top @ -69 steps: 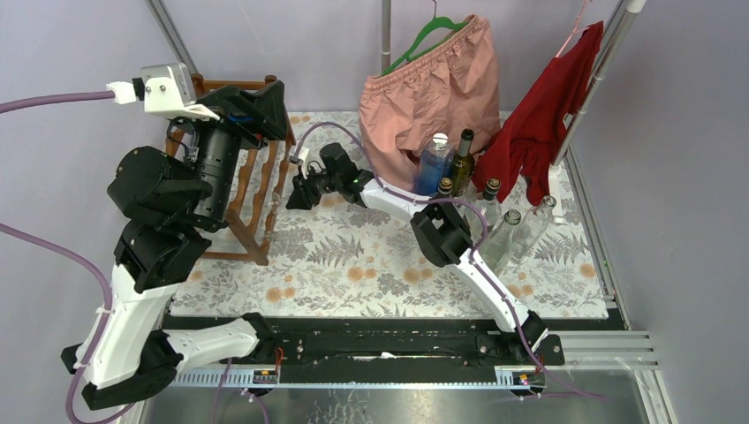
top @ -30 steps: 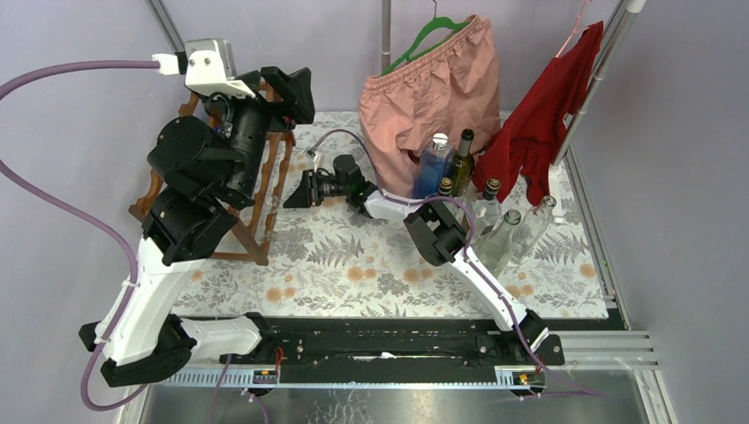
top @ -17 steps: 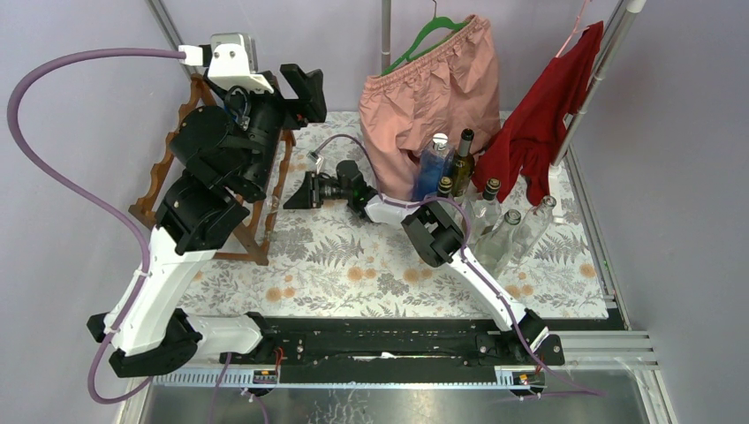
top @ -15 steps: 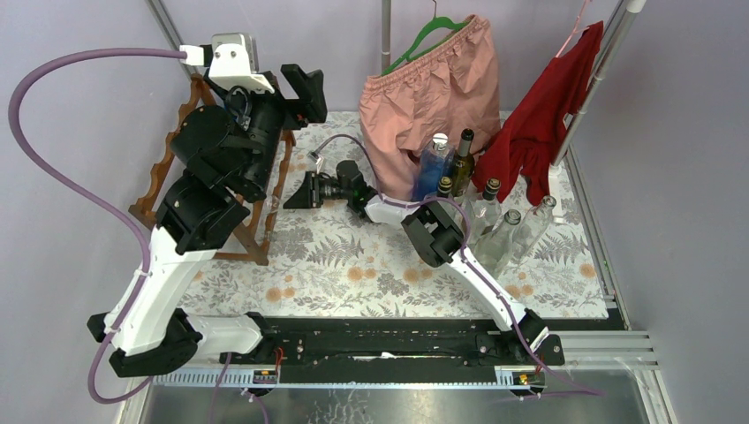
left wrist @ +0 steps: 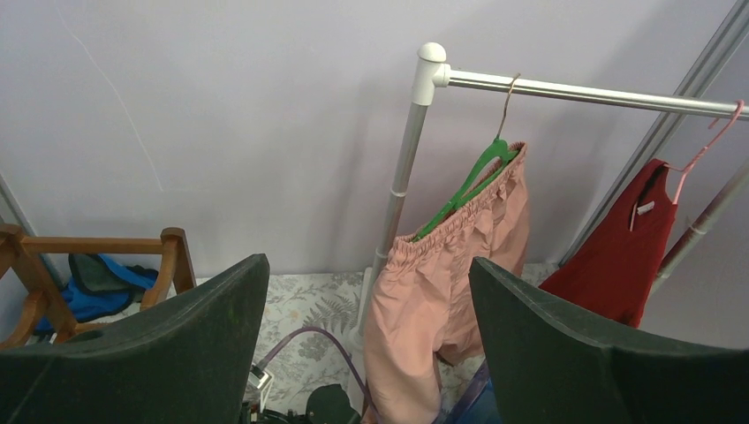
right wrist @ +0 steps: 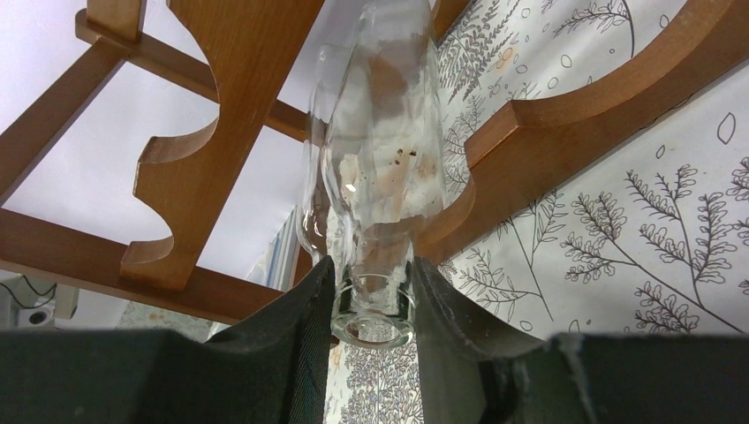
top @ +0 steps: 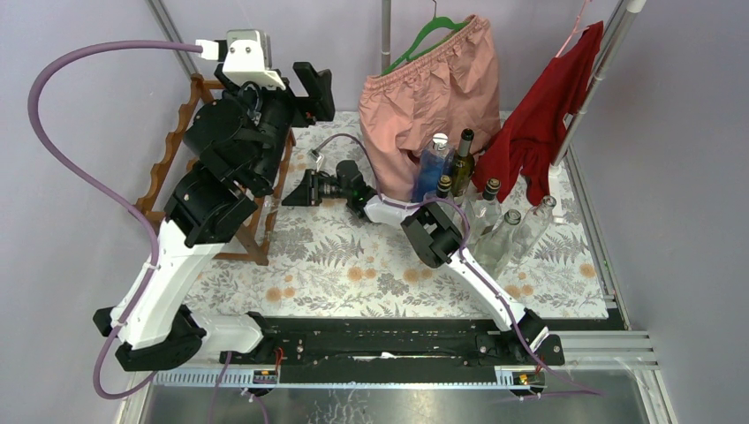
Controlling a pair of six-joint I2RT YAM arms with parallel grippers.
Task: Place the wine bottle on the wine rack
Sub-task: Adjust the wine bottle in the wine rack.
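So the right gripper (right wrist: 373,284) has its jaws clamped on the neck of the clear wine bottle (right wrist: 375,168), just above the open mouth. The bottle's body pokes in among the wavy rails of the wine rack (top: 166,168), with a scalloped cutout on each side of the glass. From the right wrist view I honestly can't tell if the glass is actually resting on the wood or just hanging between the rails. From overhead that gripper is right up against the rack's right side, low down near the floral mat (top: 353,265).

The left gripper (left wrist: 368,269) is up above the rack's back right corner, with its jaws spread wide and nothing between them — its camera just looks out at the wall and the clothes rail.

Everything else is off to the right of the rack: pink shorts (top: 433,97) on a green hanger (top: 424,35), a red top (top: 548,115) further right, and a bunch of other bottles (top: 490,216) standing well apart from the rack — some clear, one dark, one blue.
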